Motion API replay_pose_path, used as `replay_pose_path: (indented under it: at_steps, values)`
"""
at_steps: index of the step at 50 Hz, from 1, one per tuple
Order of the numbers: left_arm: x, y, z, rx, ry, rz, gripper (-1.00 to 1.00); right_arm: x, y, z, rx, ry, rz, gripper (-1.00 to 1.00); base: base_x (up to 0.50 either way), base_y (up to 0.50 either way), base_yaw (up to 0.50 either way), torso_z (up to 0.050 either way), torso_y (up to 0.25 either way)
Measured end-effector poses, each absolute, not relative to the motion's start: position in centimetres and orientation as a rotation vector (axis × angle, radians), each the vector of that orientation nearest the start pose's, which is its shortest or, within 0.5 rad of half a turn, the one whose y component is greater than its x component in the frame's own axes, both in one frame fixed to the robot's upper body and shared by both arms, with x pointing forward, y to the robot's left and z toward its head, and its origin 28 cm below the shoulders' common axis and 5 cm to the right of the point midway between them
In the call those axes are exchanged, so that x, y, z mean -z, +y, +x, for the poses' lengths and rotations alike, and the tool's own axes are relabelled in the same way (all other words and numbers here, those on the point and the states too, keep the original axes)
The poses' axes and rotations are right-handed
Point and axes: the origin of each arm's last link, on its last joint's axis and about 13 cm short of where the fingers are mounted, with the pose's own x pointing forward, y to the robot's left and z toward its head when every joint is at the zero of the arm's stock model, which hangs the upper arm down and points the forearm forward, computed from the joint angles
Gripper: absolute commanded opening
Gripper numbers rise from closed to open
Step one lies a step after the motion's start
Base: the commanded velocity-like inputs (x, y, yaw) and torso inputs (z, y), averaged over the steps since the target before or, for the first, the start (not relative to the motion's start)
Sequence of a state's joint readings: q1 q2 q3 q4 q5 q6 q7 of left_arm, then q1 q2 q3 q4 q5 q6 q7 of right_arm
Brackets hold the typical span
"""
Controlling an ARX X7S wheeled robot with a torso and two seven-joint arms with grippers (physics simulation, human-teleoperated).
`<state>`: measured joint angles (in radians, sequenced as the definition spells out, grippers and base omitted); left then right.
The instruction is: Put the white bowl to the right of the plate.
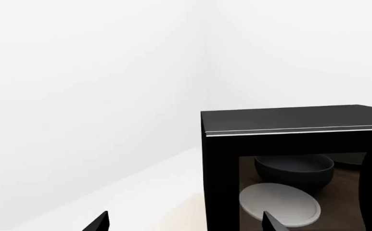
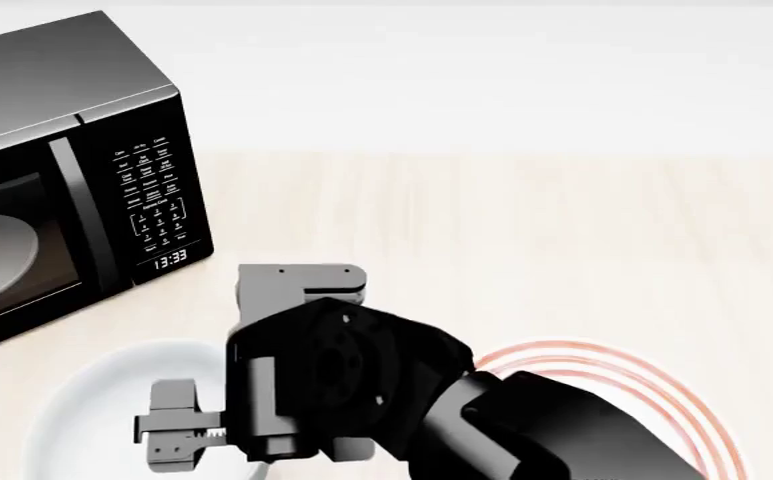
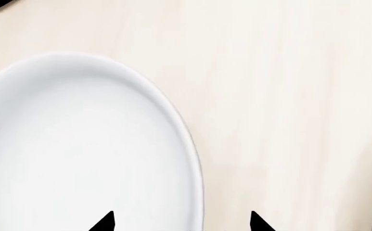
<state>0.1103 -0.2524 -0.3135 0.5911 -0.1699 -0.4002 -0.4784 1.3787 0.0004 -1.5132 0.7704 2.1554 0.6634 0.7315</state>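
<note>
Left of the plate [image 2: 653, 400] on the surface [image 2: 520, 220], the white bowl [image 2: 86, 405] sat in front of the microwave [image 2: 73, 170], so it was on the wrong side and nothing had been placed yet. The two dishes lay near each other but apart.

Risks, as I judged them:
- Thick glossy wall could slip out of a pinch once lifted.
- Carry path ran straight over the plate; a low pass would clip or shove it.
- A hard descent on the rim could tip the bowl toward the microwave.

Right end effector [image 3: 182, 222] hung directly over the bowl's right rim, pointing down. Its fingers were spread wide with the rim between them, one tip over the inside and the other over bare surface. Contact was hard to call from that view; it looked like none.

Right arm reached across the body, hiding part of both dishes in the head view.

Left end effector [image 1: 186, 222] was raised and level, fingers wide, holding nothing, aimed just left of the microwave with its pale dish [image 1: 279, 204].
</note>
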Motion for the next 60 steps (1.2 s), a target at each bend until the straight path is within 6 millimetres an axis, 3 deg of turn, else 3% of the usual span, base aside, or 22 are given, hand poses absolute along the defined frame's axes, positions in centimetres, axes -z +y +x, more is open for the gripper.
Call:
replay_pose_path:
  at_steps: [47,48,60]
  values:
    - [-10.9,29.8,17.0,-0.665,-0.171,0.115,1.0,-15.6,4.4,32.9,-0.277,1.071,0.014,1.0,0.0,0.0,0.0,0.0,0.0]
    - [-10.9,29.8,17.0,-0.665,-0.171,0.115,1.0,-15.6,4.4,32.9,-0.276,1.072,0.013,-1.0,0.0,0.0,0.0,0.0,0.0]
    - [-10.9,29.8,17.0,-0.665,-0.173,0.115,1.0,-15.5,4.4,32.9,-0.263,1.074,0.011,-1.0,0.0,0.0,0.0,0.0,0.0]
